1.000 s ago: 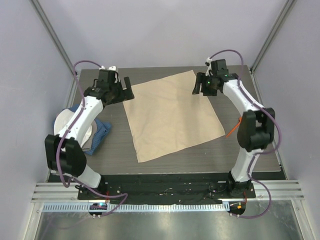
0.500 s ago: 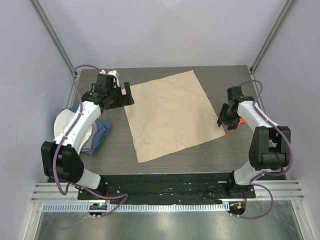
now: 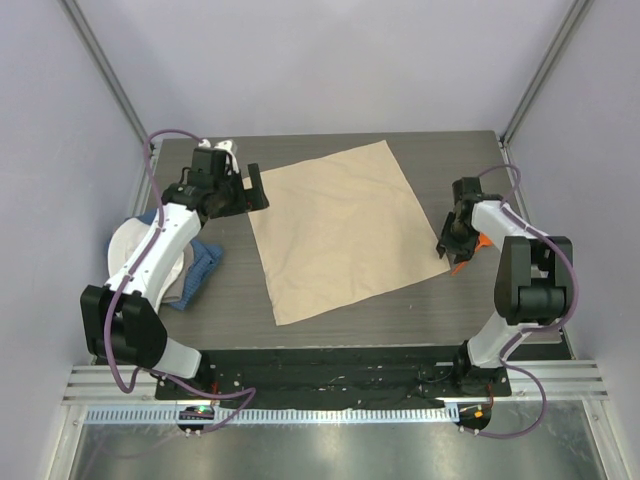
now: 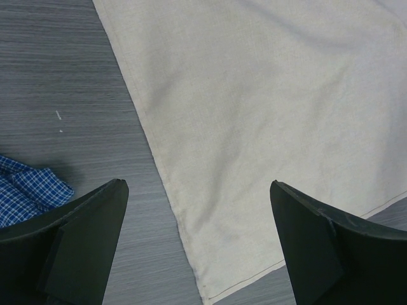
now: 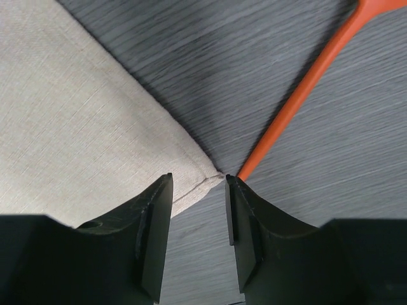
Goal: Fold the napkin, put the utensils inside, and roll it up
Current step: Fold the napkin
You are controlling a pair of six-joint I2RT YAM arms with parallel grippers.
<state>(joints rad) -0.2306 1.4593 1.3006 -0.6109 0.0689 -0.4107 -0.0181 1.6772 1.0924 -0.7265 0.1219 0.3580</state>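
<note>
The beige napkin (image 3: 340, 230) lies flat and unfolded on the dark table. My right gripper (image 3: 447, 250) hangs low over its right corner, jaws partly open and empty, the corner (image 5: 206, 179) between the fingertips. One orange utensil (image 5: 305, 82) lies just right of that corner, its end by the right fingertip; in the top view it shows beside the gripper (image 3: 478, 241). My left gripper (image 3: 256, 187) is wide open and empty over the napkin's left corner; the left wrist view shows the napkin's edge (image 4: 172, 190) between the fingers.
A blue checked cloth (image 3: 200, 268) lies under a white plate (image 3: 125, 245) at the table's left edge, under the left arm; it also shows in the left wrist view (image 4: 28, 187). Frame posts stand at the back corners.
My right gripper swung from the napkin's far corner down to its right corner beside the orange utensil, then settled there. The left gripper barely moved.
</note>
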